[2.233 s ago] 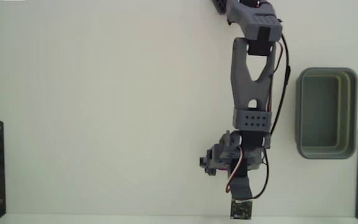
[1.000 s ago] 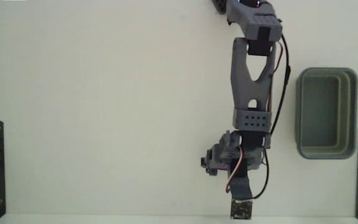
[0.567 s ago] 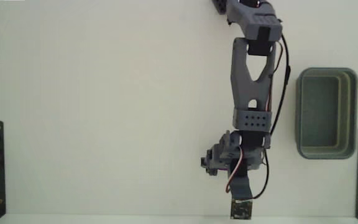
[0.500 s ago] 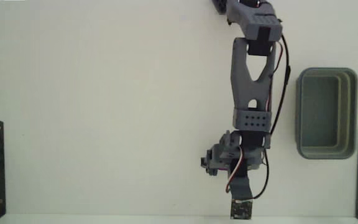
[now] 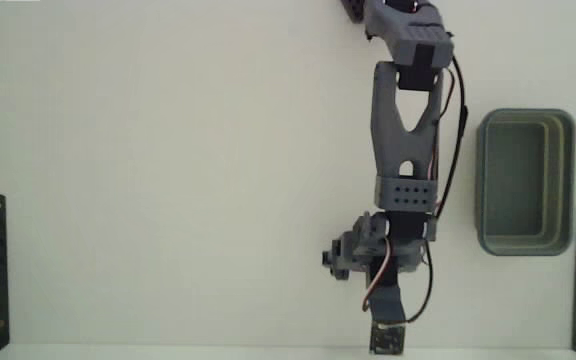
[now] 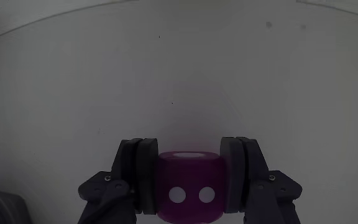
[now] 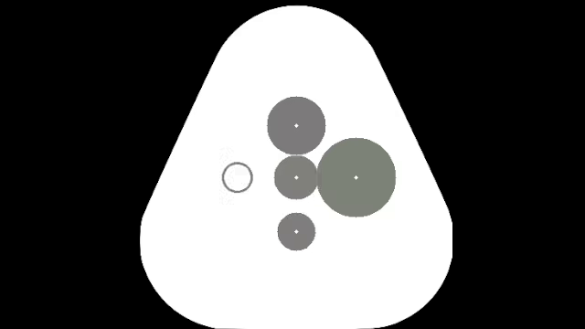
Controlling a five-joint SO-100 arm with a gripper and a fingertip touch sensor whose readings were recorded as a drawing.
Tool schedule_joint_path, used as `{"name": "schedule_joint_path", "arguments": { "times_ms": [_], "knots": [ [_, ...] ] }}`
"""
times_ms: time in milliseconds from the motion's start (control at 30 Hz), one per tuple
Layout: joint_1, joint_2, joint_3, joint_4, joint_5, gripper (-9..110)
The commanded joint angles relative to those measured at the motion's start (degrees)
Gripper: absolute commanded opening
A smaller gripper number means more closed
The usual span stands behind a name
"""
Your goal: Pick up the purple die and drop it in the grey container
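Gripping the purple die (image 6: 188,186) between both fingers, pincer (image 6: 189,180) clamped on it over the white counter (image 6: 179,74), grey container (image 5: 524,182) sitting well apart from the pincer.

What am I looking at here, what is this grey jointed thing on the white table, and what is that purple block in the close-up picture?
The grey jointed thing is a small robot arm on a white table. The fixed view looks straight down on it, with the arm reaching from the top edge toward the bottom. The wrist view comes from a camera riding on the arm, looking past its end effector, the two-fingered part that grips things. In that close-up, the two dark fingers press on either side of the purple die, a small cube showing two white dots. So the die is held. On the right in the fixed view sits the grey container, an empty tub, well apart from the end effector.
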State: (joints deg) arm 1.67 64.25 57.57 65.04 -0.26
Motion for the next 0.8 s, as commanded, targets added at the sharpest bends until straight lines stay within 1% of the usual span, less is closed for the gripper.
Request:
{"name": "schedule_joint_path", "arguments": {
  "times_ms": [0, 367, 767],
  "knots": [
    [0.6, 1.1, -7.6, 4.7, 0.3, 55],
    [0.6, -5.8, -30.8, 21.0, 0.3, 55],
    [0.6, -5.5, -29.4, 20.0, 0.3, 55]
  ]
}}
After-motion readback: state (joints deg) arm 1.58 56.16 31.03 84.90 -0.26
